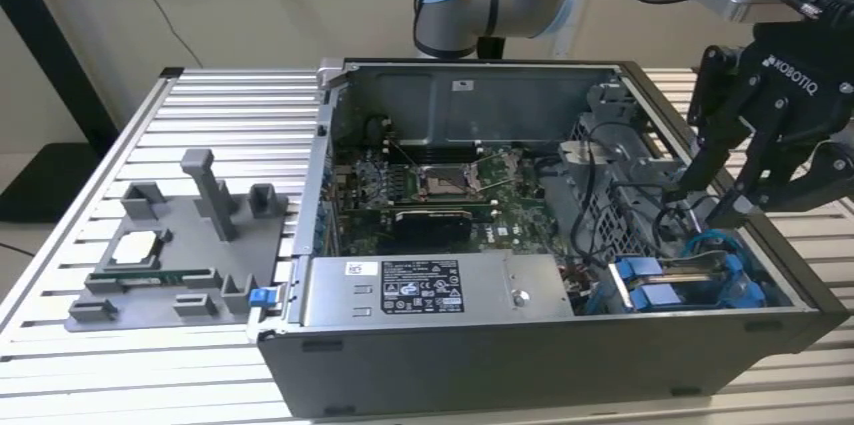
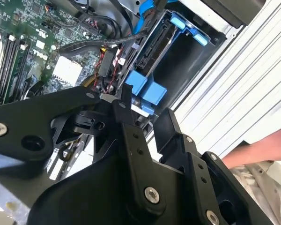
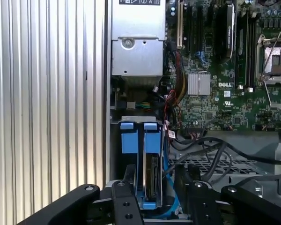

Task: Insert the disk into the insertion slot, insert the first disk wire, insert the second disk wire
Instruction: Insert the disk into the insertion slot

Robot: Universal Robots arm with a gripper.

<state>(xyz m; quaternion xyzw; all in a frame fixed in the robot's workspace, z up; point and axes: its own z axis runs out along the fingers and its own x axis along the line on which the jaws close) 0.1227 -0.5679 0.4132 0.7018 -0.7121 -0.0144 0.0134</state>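
Observation:
The disk (image 1: 663,293), in its blue carrier, stands on edge inside the insertion slot (image 1: 758,280) at the case's corner, on the exterior view's right. In the first wrist view the disk (image 3: 153,180) shows its metal edge below two blue tabs (image 3: 152,139). My gripper (image 1: 705,203) hangs open just above it, holding nothing. Its black fingers (image 3: 129,174) straddle the disk from above without touching it. In the second wrist view the gripper (image 2: 146,104) is over the blue tabs (image 2: 145,90). A blue cable (image 1: 707,241) and black cables (image 3: 201,146) lie loose beside the slot; I cannot tell which are the disk wires.
The open computer case (image 1: 534,355) sits on a slatted metal table (image 1: 214,115). A silver power-supply box (image 1: 427,290) lies along its front wall, the motherboard (image 1: 441,185) behind it. A grey fixture with parts (image 1: 174,245) is on the exterior view's left. A person's hand (image 2: 255,150) rests by the table edge.

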